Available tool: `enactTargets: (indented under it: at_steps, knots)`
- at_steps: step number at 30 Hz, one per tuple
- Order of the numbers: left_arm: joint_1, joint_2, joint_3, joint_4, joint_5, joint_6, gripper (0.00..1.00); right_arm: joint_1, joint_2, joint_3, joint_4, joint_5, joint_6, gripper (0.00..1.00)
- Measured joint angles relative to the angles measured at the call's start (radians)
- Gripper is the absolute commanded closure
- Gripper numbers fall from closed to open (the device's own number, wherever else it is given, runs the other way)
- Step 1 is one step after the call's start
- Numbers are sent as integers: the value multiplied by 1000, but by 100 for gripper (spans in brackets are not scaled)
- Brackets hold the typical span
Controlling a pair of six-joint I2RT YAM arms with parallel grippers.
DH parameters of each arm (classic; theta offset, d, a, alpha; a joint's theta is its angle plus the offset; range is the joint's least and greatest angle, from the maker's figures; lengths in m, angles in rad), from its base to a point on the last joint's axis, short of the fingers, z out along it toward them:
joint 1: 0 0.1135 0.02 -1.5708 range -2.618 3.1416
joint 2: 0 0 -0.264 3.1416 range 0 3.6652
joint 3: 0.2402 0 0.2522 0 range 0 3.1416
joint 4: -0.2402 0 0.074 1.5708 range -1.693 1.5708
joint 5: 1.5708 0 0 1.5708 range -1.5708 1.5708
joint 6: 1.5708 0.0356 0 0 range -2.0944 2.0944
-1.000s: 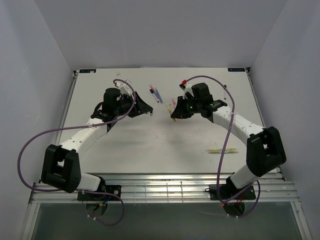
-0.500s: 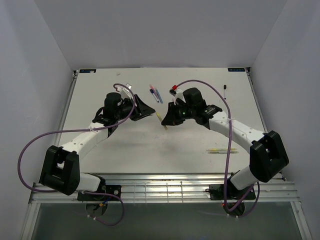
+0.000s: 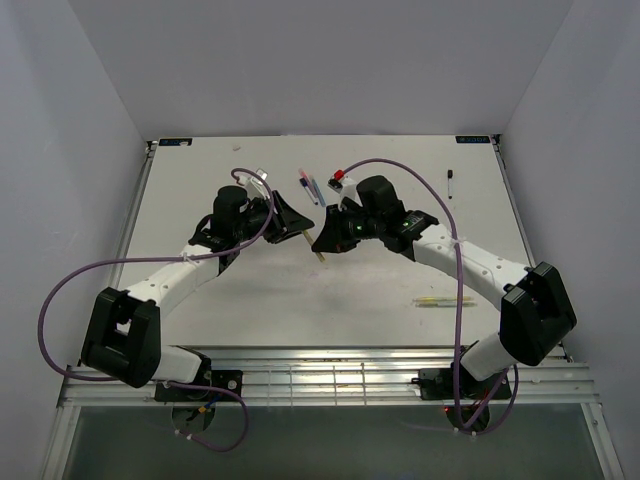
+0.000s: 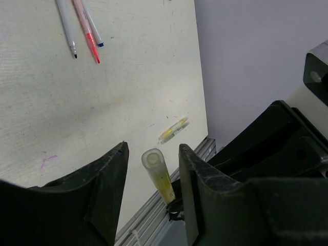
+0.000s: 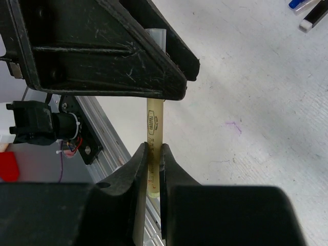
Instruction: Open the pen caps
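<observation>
My right gripper is shut on a yellow pen and holds it above the table's middle, as the top view also shows. The pen's pale capped end stands between the fingers of my left gripper, which is open; I cannot tell whether the fingers touch it. In the top view the left gripper and the right gripper meet nose to nose. In the right wrist view the left gripper's fingers partly hide the cap.
Three pens lie side by side at the back middle, also in the left wrist view. Yellow pens lie at the front right, near the table's metal front rail. A small black-tipped pen lies at the back right.
My right gripper has carried the yellow pen left toward the middle. My left gripper has barely moved and now has the pen's end between its fingers.
</observation>
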Motion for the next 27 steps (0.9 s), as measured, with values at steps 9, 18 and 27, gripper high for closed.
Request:
enactTargets:
  at_steps: [9,18,27]
  knots:
    - [-1,1,4,5,3,-12,75,2,6,0,-2,11,2,92]
    - [-2,21,10,8,3,-18,100,6,32,11,-5,15,-8,74]
    - [-3,30,10,6,6,-14,100,6,101,70,1,11,-23,74]
